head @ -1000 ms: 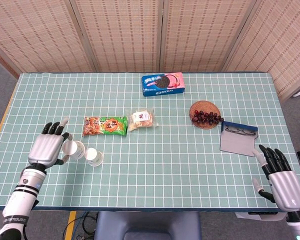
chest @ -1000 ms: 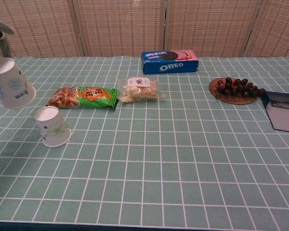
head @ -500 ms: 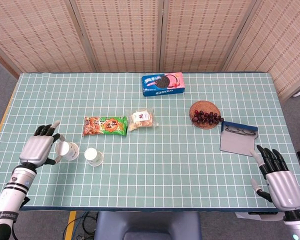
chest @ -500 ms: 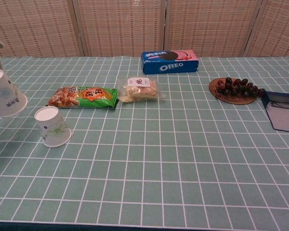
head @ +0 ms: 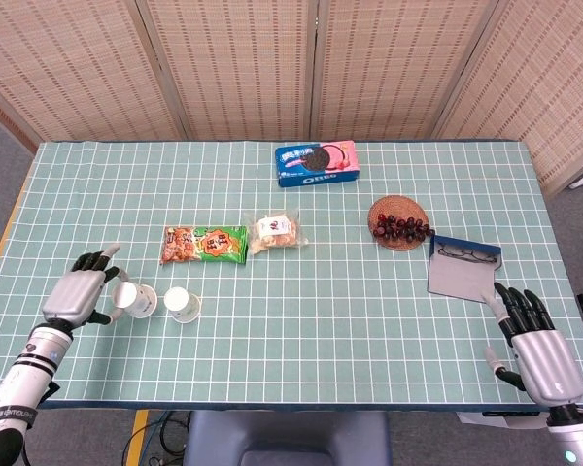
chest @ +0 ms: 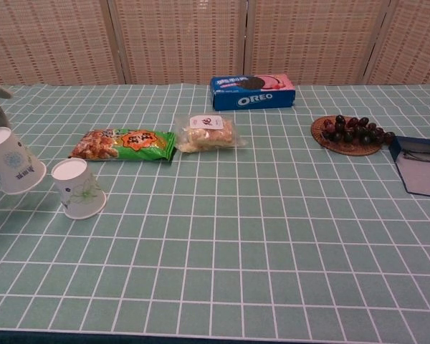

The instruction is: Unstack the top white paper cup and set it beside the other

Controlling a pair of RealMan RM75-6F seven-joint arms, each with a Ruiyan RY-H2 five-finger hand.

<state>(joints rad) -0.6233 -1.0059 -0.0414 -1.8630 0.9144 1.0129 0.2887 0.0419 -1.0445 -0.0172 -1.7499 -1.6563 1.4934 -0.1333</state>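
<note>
Left hand [head: 76,294]: my fingers [head: 99,259] are wrapped around the lifted paper cup [head: 132,300]; I hold it tilted, upside down, low over the surface [head: 301,330].
Right hand [head: 538,353]: released, fingers spread, holding nothing, near the front right edge of the surface and well apart from the cups.
Held cup: it sits just beside the other cup [head: 184,304], on its left, not touching as far as I can tell; in the chest view its rim looks close to the cloth.
Step in hand: I judge this to be the set-down. I should level the cup so its rim lands flat, keep a small gap from its neighbour, then open gently so the light paper does not tip or drag.
Materials: both cups are thin white paper with a faint print, bluish on the held one and green on the other, tapered and easily crushed; the surface is a green cloth with a white grid, flat and matte.
</note>
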